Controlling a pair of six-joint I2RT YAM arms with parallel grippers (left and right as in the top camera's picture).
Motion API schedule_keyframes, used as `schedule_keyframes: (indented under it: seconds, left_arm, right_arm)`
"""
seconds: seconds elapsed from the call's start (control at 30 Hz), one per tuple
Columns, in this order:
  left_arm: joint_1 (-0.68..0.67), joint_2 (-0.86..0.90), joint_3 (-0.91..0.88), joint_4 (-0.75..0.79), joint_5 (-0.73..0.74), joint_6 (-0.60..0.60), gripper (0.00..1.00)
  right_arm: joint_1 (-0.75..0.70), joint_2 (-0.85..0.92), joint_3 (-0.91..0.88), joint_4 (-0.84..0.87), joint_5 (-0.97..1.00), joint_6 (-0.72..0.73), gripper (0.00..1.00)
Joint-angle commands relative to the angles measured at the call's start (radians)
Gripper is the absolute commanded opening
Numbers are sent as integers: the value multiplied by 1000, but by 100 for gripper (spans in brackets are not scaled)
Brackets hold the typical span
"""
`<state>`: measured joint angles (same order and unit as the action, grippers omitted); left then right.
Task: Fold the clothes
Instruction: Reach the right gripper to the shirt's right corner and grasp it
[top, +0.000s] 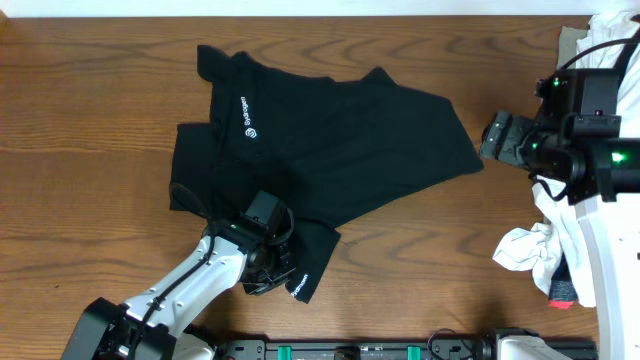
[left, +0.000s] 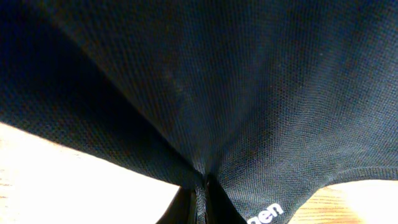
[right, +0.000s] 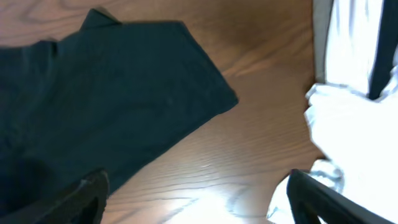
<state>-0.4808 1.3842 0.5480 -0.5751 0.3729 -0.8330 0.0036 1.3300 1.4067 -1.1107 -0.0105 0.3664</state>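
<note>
A black polo shirt with small white lettering lies spread and partly folded on the wooden table. My left gripper sits at the shirt's front corner and is shut on a pinch of its black fabric, which fills the left wrist view. My right gripper is open and empty, hovering over bare wood just right of the shirt's right edge. Its two fingers frame the wood in the right wrist view.
A pile of white clothes with a red-and-black item lies at the right edge, also in the right wrist view. The table's front edge is close below my left arm.
</note>
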Motion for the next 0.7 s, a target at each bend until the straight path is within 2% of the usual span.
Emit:
schedule_keyframes:
  seconds: [0.0, 0.07, 0.13, 0.23, 0.53, 0.67]
  left_arm:
    - [-3, 21, -27, 9, -48, 29, 6]
    - [-3, 21, -27, 8, -48, 29, 6]
    - [-3, 21, -27, 8, -48, 29, 6]
    - [-3, 21, -27, 8, -48, 29, 6]
    - [-3, 21, -27, 10, -47, 29, 6]
    - [-3, 21, -27, 10, -48, 29, 6]
  right_arm:
    - [-2, 45, 3, -6, -21, 95, 83]
    - [-2, 76, 3, -6, -21, 113, 81]
    - [-2, 109, 3, -6, -24, 113, 74]
    - [0, 169, 3, -5, -24, 116, 72]
    - [43, 352, 3, 39, -24, 120, 75]
    - [60, 419, 3, 87, -24, 174, 77]
